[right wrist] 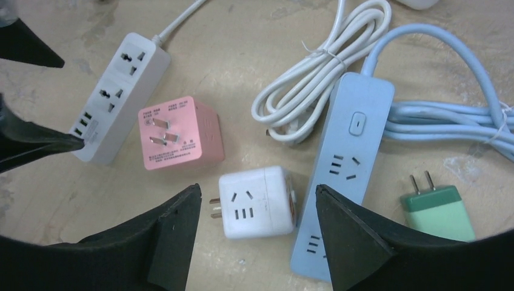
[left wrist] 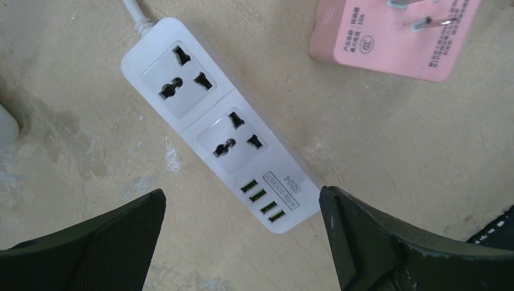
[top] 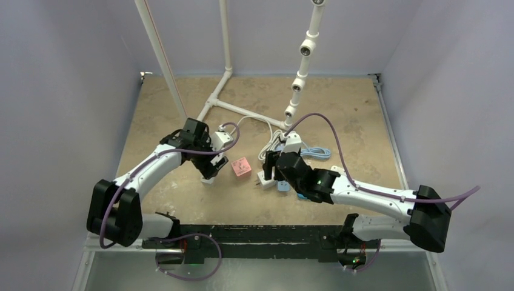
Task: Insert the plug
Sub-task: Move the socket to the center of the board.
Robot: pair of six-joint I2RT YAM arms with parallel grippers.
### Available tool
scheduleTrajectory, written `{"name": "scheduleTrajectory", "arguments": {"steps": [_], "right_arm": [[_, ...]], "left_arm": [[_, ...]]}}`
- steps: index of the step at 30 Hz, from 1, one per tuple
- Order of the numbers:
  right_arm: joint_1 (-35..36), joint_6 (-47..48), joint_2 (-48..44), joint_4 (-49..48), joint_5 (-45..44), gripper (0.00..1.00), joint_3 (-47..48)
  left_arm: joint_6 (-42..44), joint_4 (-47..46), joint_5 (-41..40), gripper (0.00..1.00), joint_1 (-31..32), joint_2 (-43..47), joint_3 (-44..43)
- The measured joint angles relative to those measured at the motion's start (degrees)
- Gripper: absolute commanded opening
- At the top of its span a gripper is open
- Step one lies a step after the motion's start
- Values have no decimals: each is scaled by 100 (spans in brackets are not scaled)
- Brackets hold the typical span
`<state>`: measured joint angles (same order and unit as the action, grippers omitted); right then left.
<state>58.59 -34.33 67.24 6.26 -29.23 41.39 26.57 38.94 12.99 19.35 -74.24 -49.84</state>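
A white power strip [left wrist: 224, 127] with two sockets and a row of USB ports lies flat on the table. Its USB end sits below my open left gripper [left wrist: 241, 200], whose fingers hold nothing. Beside the strip lies a pink cube plug [left wrist: 394, 36] with its prongs pointing up, also seen in the right wrist view [right wrist: 179, 133] and from above [top: 241, 167]. My right gripper [right wrist: 257, 191] hangs open over a white cube plug [right wrist: 257, 203] whose prongs point left. The fingers do not touch it.
A blue power strip [right wrist: 345, 163] lies just right of the white cube, its blue cable [right wrist: 448, 115] bundled beyond. A coiled white cable [right wrist: 321, 79] and a green plug [right wrist: 439, 212] lie nearby. White pipe frames [top: 224, 91] stand at the back.
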Motion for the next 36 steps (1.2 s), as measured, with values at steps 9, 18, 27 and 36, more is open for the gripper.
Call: {"name": "scheduleTrajectory", "arguments": {"steps": [9, 18, 27, 36], "right_arm": [[367, -527, 24, 546, -387, 72, -105], [380, -568, 20, 564, -251, 74, -417], [623, -186, 695, 190, -103, 79, -306], [662, 144, 1318, 85, -125, 78, -101]], "left_arm": [[-94, -968, -341, 79, 170, -984, 146], [651, -1320, -592, 25, 181, -1161, 271], [1764, -1032, -549, 9, 177, -107, 1038], [2688, -883, -433, 7, 177, 542, 1572]]}}
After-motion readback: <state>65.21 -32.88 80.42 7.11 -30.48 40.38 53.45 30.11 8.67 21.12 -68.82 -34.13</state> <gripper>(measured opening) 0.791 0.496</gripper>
